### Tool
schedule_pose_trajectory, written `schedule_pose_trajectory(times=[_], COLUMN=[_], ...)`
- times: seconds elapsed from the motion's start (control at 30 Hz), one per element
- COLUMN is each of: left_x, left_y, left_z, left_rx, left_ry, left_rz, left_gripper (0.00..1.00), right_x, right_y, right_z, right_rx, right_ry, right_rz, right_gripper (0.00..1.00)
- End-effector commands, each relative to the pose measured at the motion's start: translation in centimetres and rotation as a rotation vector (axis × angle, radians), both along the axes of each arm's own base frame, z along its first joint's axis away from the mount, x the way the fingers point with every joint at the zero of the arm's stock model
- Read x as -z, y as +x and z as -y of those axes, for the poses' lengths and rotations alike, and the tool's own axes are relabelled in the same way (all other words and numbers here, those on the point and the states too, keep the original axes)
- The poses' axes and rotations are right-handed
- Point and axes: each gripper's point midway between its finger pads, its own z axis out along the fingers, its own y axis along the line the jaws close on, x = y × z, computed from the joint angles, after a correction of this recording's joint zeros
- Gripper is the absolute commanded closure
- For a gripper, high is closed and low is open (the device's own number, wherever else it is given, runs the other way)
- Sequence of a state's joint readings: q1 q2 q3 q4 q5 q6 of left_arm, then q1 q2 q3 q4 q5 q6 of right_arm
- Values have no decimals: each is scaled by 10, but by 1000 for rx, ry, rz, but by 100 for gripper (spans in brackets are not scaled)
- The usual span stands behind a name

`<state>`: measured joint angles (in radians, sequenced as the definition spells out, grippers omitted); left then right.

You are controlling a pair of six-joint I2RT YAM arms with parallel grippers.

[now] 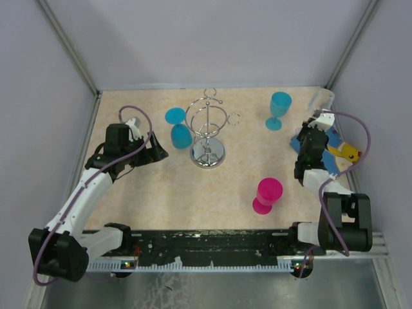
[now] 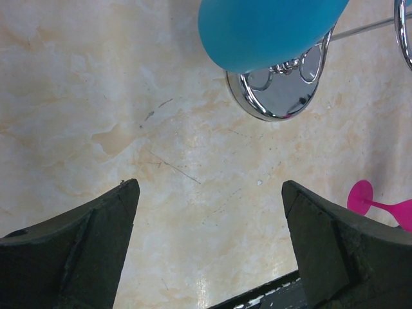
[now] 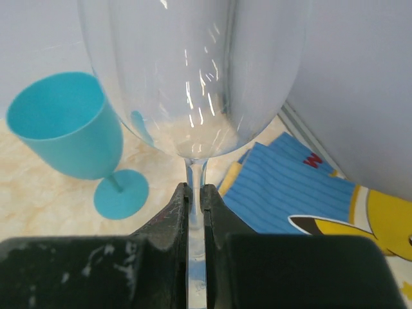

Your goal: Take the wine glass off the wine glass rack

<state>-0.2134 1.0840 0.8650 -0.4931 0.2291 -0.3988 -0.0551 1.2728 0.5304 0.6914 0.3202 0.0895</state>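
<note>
The rack (image 1: 208,132) stood on the table (image 1: 148,193). A blue glass (image 1: 179,131) hung bowl-down from an arm on the rack's left side, and in the left wrist view its bowl sat just above the round base. The left gripper (image 1: 158,150) was left of the rack, close to that bowl but not touching it. Its fingers (image 2: 84,248) were wide apart with nothing between them. Well right of the rack, the right gripper (image 3: 195,199) had its fingers clamped on the stem of a clear glass (image 3: 193,77), held upright beside a striped cloth (image 3: 283,187). A second blue glass (image 1: 279,109) stood behind and right of the rack. A pink glass (image 1: 267,195) stood in front and right of it.
</note>
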Motion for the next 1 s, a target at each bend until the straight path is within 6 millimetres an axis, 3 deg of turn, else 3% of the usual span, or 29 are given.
schedule_pose_trajectory(times=[0.0,0.1,0.3,0.97], left_x=[-5,-4,-2,-1], left_y=[1,2,2,1], left_z=[0,1,1,3], left_rx=[9,13,16,24], left_ry=[-2,-4,-5,-9], left_rz=[36,31,25,18], left_gripper=[3,3,3,3], right_x=[-38,-22,-16,16], right_y=[22,28,32,23], right_z=[-27,-40,-65,-145], right_rx=[-175,-256,-413,-958], right_ry=[-75,-83,-129,-278], right_rz=[131,93,68,-15], right_gripper=[100,100,100,100])
